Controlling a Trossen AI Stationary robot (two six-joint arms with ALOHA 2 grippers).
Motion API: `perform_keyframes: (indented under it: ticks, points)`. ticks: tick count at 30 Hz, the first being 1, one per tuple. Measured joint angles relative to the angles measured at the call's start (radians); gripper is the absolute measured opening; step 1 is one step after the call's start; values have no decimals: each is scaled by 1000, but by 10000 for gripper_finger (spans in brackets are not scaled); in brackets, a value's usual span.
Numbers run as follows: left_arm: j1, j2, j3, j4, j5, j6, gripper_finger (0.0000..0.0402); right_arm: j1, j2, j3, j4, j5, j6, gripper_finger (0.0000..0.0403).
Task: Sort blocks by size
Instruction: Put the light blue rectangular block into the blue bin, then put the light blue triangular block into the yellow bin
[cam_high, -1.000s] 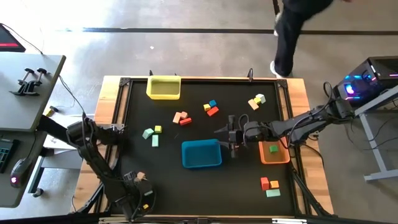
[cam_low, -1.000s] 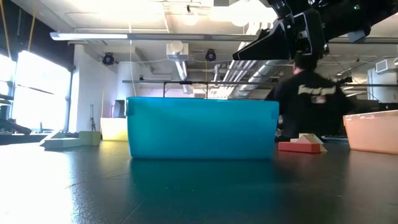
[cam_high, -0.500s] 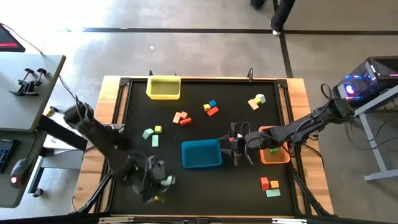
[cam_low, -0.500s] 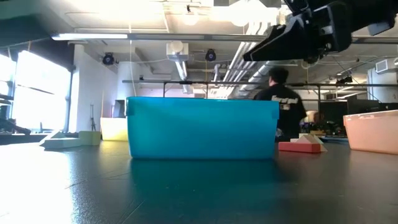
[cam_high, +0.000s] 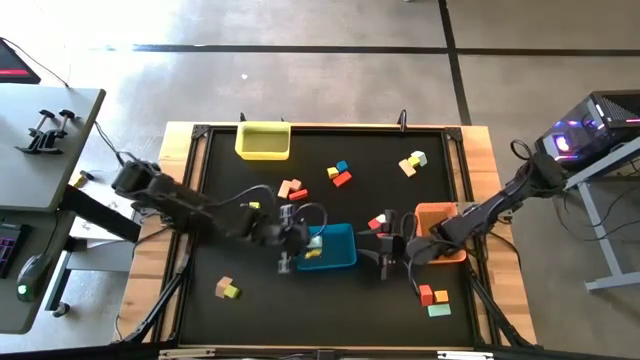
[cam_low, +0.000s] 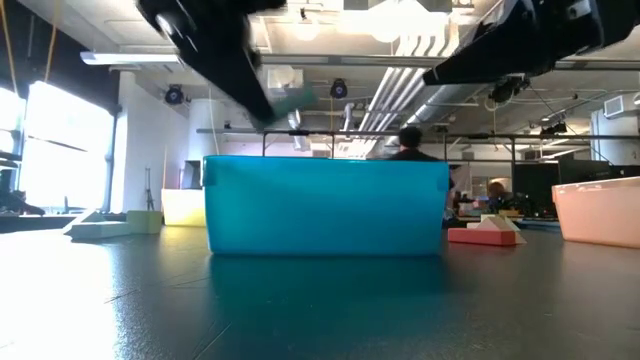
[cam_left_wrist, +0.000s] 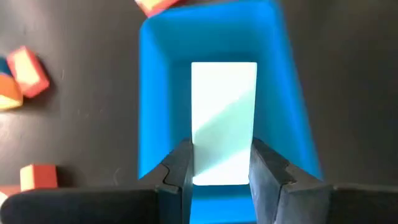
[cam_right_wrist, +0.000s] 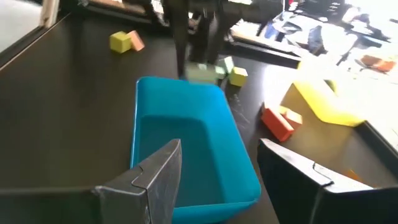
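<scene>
My left gripper (cam_left_wrist: 221, 177) pinches a pale green flat rectangular block (cam_left_wrist: 224, 121) between its two dark fingers (cam_left_wrist: 180, 171), holding it above the open blue plastic tray (cam_left_wrist: 155, 112) that sits near the middle of the black table (cam_high: 210, 315). From above, my left arm reaches in from the table's left edge and ends at the tray's left rim. My right gripper (cam_right_wrist: 217, 171) hangs at the opposite, right end of the same tray, its fingers spread wide with nothing between them. Around the tray lie loose blocks: a red and tan cluster (cam_high: 292, 189) behind it, a blue, orange and red group (cam_high: 340, 174) farther back, a lime and tan pair (cam_high: 227, 289) toward the front left. The yellow tray (cam_high: 263, 141) stands at the back edge; the orange tray (cam_high: 437, 216) sits beside my right arm.
</scene>
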Motion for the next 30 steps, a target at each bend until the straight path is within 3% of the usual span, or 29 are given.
perform_keyframes:
  ticks: [9,17,25,30]
  points:
    - [156,161,0,86,199,36,86,54,0,0,4,71,98,208]
    - [169,240,1,123,236,56,108,38,0,0,49,72,83,208]
    - [167,229,1,178,237,54,152,17,0,2,50,72,89,208]
    - [167,222,24,236,305,54,181,17,0,3,53,72,90,208]
